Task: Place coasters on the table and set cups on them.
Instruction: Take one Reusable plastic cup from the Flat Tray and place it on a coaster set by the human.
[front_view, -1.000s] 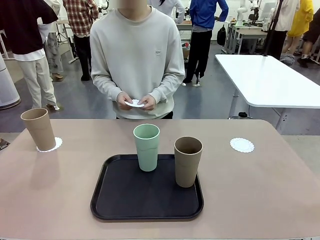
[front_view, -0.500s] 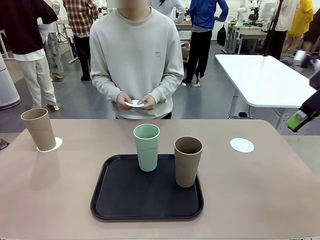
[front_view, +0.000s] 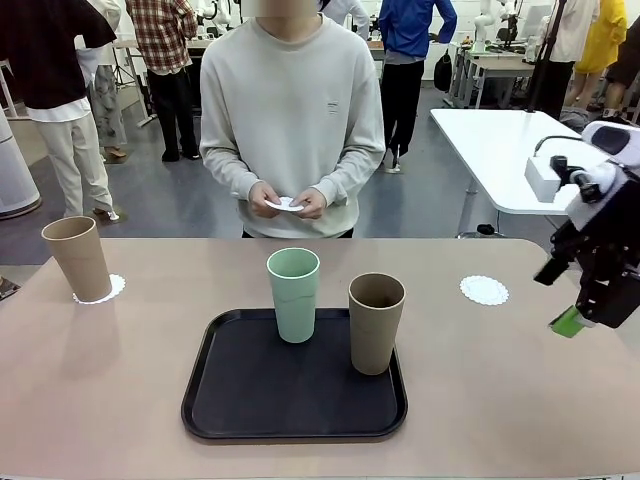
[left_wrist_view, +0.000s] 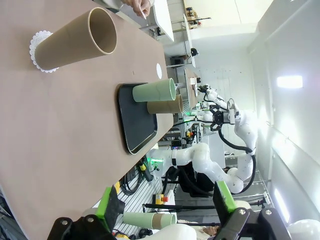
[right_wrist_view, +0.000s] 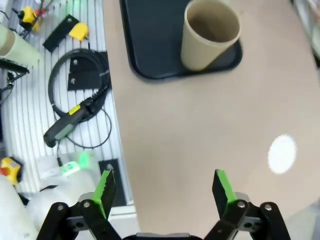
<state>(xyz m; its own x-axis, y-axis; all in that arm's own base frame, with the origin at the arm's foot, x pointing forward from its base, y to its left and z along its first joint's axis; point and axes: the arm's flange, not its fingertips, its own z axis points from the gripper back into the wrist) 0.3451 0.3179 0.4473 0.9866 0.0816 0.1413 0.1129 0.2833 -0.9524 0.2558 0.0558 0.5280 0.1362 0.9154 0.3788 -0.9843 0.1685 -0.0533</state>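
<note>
The beige table (front_view: 500, 400) stood in a busy hall, with other people walking behind it. Near its front edge lay a black tray (front_view: 265, 395), which probably served as the starting place for the cups. A tan cup (front_view: 376, 322) stood upright at the tray's right side and a mint green cup (front_view: 293, 294) at its far edge, both not yet served. Farther back, near the left edge, a second tan cup (front_view: 77, 258) already stood on its coaster (front_view: 108, 289). Near the right edge an empty coaster (front_view: 484, 290) lay waiting for a cup. At the far edge the person's hands (front_view: 312, 203) held the third coaster (front_view: 288, 205), not yet laid down.

The right gripper (front_view: 560, 297) hung above the right edge, its jaws wide apart and empty. The left gripper (left_wrist_view: 167, 200) was also spread wide, holding nothing.

One second earlier no arm showed over the table; the right arm had since come in from the right. The person had moved a little to the right. Cups and coasters had not moved.
</note>
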